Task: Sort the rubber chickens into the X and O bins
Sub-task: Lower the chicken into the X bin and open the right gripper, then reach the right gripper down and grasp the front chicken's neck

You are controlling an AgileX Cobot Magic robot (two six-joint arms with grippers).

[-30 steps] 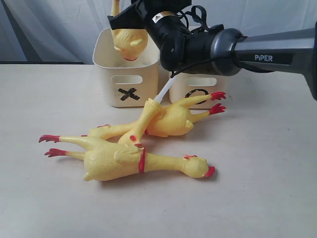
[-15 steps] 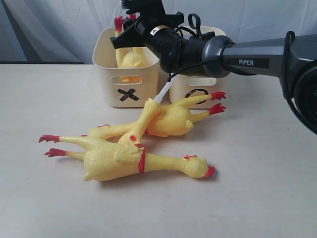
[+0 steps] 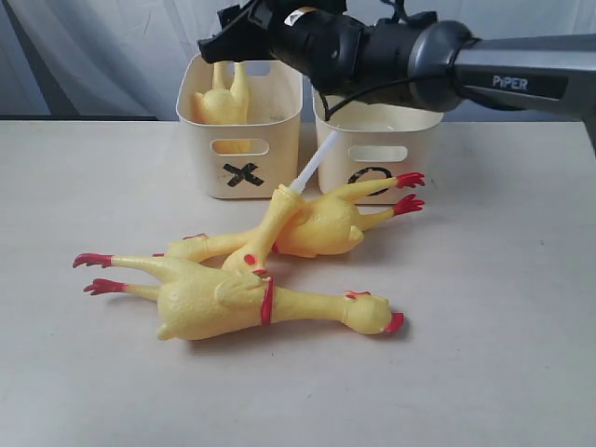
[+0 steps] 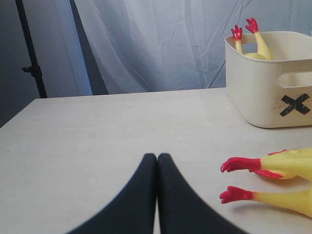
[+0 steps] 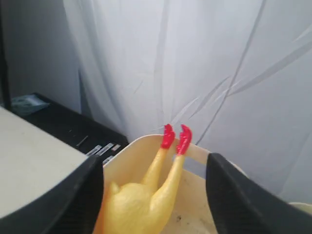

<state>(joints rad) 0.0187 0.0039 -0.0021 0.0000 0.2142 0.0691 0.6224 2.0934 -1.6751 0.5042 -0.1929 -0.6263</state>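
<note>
Right pincer (image 5: 153,163) spread above X bin (image 3: 279,140); one rubber chicken (image 3: 219,101) inside, feet up. Left pincer (image 4: 157,157) pressed together over tabletop (image 4: 97,126).

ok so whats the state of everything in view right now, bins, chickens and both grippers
X bin: upright, one chicken inside
chicken in X bin: head down, red feet sticking up
O bin: upright, inside partly hidden, no chicken seen
front chicken: lying on the table
chicken by O bin: lying flat, feet near the O bin
left gripper: shut, empty
right gripper: open, holding nothing, above the X bin
</note>
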